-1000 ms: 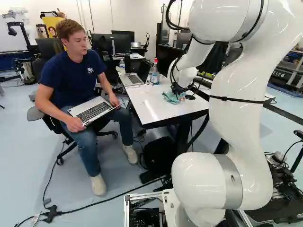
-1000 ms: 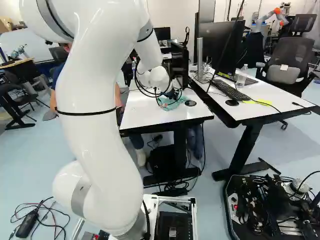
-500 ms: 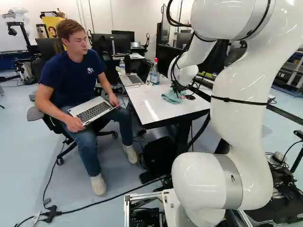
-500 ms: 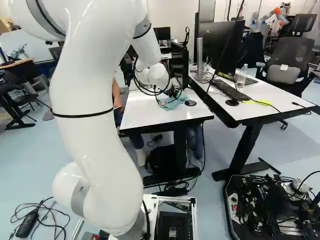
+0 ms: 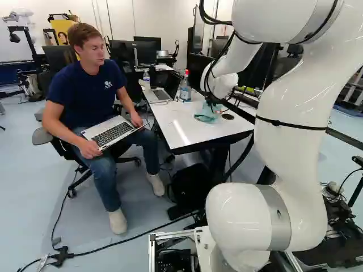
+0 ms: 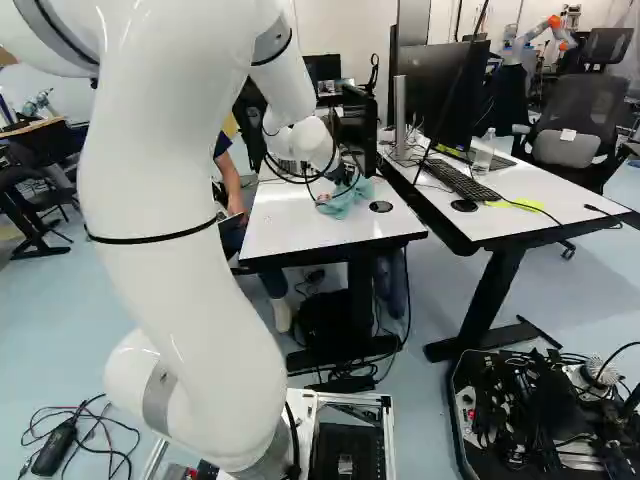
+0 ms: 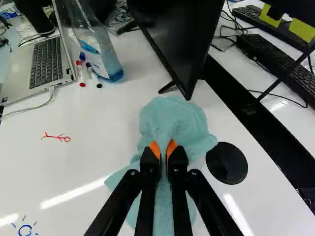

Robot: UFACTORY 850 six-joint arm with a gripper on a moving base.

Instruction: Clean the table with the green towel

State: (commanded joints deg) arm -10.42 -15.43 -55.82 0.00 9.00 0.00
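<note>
Green towel [image 7: 174,115] on the white table [image 7: 108,132], gripped between both fingers of the gripper [image 6: 345,178].
It seems to touch the round black disc [image 7: 227,164]; the monitor [image 7: 177,34] stands just ahead, the red drawing [image 7: 58,137] apart.

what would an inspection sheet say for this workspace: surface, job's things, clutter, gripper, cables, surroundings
Surface: white table, red scribble and blue drawing on it
Job's things: green towel, bunched on the table
Clutter: laptop, bottle, markers, monitor; black disc beside the towel
Gripper: gripper shut on the towel
Cables: white cable at the laptop
Surroundings: person seated beside the table; second desk with keyboard
Spills: nothing seen
</note>
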